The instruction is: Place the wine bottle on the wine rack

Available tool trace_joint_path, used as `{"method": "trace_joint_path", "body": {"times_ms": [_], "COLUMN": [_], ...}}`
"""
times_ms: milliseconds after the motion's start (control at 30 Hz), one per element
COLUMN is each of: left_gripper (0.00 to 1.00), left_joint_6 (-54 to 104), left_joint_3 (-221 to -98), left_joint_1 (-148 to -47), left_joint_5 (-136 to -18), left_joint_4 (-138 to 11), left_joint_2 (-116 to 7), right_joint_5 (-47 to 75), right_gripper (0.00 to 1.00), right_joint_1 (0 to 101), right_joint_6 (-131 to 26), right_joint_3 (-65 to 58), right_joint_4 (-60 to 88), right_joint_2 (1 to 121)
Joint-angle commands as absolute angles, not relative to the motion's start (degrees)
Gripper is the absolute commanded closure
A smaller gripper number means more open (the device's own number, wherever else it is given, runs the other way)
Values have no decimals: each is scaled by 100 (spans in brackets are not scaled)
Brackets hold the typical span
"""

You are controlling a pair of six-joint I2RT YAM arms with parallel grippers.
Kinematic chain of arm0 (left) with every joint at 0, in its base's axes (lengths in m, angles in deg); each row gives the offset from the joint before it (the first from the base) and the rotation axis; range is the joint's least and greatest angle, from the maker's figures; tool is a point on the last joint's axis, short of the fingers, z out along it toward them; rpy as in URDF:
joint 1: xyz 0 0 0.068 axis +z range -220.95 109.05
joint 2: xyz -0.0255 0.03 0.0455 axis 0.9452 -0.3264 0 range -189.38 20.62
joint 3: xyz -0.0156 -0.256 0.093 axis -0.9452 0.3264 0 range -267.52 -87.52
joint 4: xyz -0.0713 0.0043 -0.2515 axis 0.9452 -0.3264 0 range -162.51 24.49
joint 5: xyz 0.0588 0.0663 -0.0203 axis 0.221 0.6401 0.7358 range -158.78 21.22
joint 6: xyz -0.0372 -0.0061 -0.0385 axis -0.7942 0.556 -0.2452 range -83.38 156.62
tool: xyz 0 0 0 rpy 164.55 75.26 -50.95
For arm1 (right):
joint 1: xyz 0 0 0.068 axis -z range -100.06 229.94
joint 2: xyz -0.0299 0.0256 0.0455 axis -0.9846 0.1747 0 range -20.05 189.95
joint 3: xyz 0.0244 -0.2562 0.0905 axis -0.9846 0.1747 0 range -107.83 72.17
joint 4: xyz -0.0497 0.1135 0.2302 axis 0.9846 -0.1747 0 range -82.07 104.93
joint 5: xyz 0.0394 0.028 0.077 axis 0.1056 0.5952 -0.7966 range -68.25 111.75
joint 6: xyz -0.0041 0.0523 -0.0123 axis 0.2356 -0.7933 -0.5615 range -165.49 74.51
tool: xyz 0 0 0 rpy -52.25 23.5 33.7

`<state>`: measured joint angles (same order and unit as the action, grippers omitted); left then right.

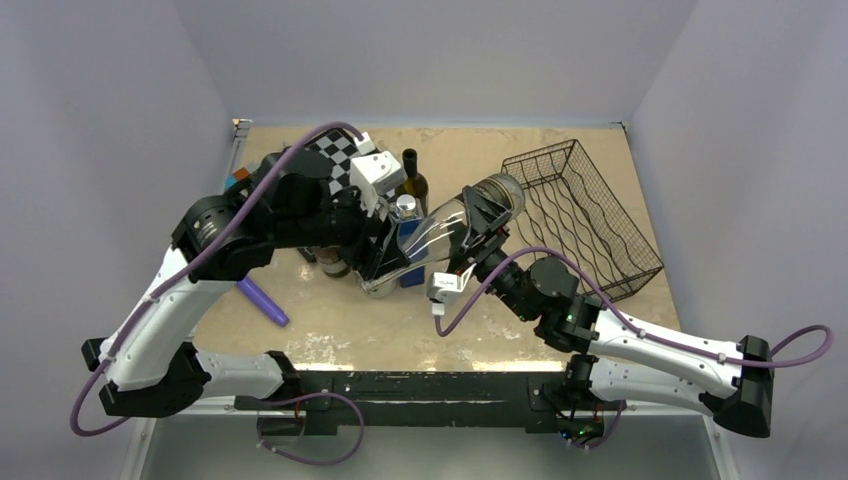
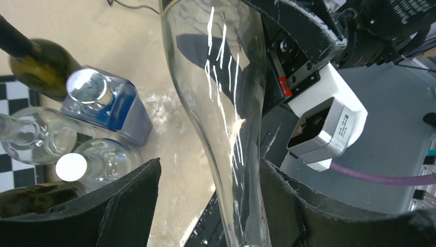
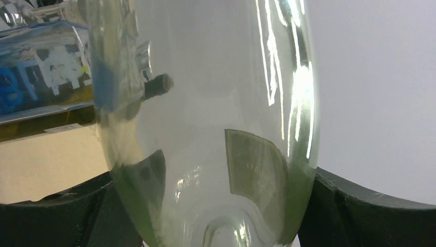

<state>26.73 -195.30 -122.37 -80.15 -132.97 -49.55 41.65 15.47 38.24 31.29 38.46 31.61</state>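
Observation:
A clear glass wine bottle (image 1: 445,232) is held tilted in the air over the middle of the table, base toward the rack. My right gripper (image 1: 490,215) is shut on its wide lower body; in the right wrist view the bottle (image 3: 205,103) fills the space between both pads of the gripper (image 3: 211,216). My left gripper (image 1: 383,262) is open around the neck. In the left wrist view the neck (image 2: 226,154) touches the right finger (image 2: 303,206), and the left finger (image 2: 128,206) stands apart. The black wire wine rack (image 1: 585,215) lies at the right.
A dark green bottle (image 1: 411,178), a blue square bottle (image 2: 110,105) and clear bottles (image 2: 36,136) stand clustered under the left arm by a chessboard (image 1: 335,155). A purple object (image 1: 262,300) lies at the left front.

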Motion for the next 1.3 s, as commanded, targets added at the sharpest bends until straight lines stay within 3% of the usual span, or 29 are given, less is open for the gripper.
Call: {"method": "trace_joint_path", "body": {"times_ms": [0, 200, 467, 933, 1100, 1233, 1267], "left_gripper": [27, 37, 38, 52, 70, 98, 100], "left_joint_6": [2707, 2844, 2889, 2994, 3035, 3111, 3135], "left_joint_3": [-19196, -19059, -18757, -18509, -18430, -18419, -18420], "left_joint_1": [-12248, -12254, -12254, -12254, -12254, -12254, -12254], "left_joint_5": [-8246, -8535, -8513, -8013, -7916, -7868, -7839], "left_joint_4": [-13333, -13379, -13332, -13497, -13516, -13525, -13522], "left_joint_2": [-4975, -5118, -5114, -5193, -5194, -5190, -5189], "right_joint_5": [4187, 4534, 4929, 5459, 5465, 5462, 5454], "right_gripper": [100, 100, 100, 100, 100, 100, 100], "right_joint_1": [1442, 1323, 1162, 870, 840, 831, 824], "right_joint_6": [4200, 4232, 4073, 3367, 3042, 2928, 2916], "right_joint_3": [2895, 2787, 2490, 1783, 1675, 1691, 1709], "right_joint_4": [4999, 5001, 4994, 4654, 4367, 4224, 4184], "right_joint_2": [2915, 3006, 3182, 3369, 3233, 3160, 3148]}}
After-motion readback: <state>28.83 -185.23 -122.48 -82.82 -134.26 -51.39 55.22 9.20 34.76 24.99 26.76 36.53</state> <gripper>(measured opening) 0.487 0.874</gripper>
